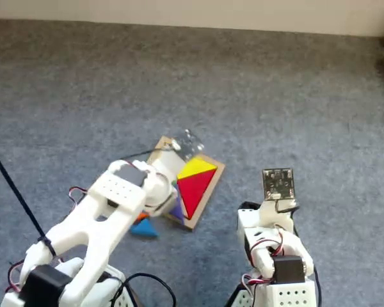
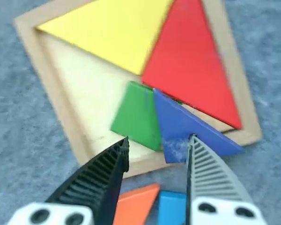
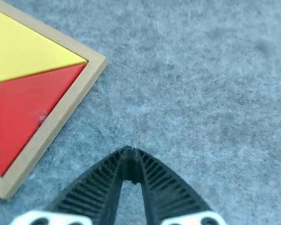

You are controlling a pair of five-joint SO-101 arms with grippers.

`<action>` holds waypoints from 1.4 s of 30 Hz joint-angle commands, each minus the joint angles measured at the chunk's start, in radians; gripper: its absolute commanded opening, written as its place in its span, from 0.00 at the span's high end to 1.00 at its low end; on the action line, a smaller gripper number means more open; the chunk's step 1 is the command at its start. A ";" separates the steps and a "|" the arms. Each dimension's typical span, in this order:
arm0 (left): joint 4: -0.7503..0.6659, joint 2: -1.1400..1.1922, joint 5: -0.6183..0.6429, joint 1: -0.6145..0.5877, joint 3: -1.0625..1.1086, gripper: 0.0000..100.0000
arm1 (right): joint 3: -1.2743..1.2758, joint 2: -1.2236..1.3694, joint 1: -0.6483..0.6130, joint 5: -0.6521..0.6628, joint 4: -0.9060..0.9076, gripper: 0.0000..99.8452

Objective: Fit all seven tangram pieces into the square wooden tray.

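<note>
The square wooden tray (image 2: 50,89) holds a big yellow triangle (image 2: 107,30) and a big red triangle (image 2: 192,65) side by side. A green piece (image 2: 138,115) lies flat inside, touching the red one. A dark blue triangle (image 2: 182,126) lies next to it, with its tip over the tray's rim. My left gripper (image 2: 159,138) hangs open just above the green and blue pieces, holding nothing. On the carpet outside the tray are an orange piece (image 2: 136,201) and a light blue piece (image 2: 171,206). My right gripper (image 3: 131,152) is shut and empty over bare carpet, beside the tray (image 3: 61,117).
In the high view the left arm (image 1: 115,198) covers the near-left part of the tray (image 1: 208,192), and the right arm (image 1: 275,243) stands to the tray's right. The small glossy thing at the tray's far corner is part of my left wrist. Grey carpet surrounds everything.
</note>
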 commanded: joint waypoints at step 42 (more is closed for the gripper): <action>0.118 -0.130 -0.092 -0.130 -0.076 0.80 | 0.117 -0.010 0.012 -0.003 0.004 0.99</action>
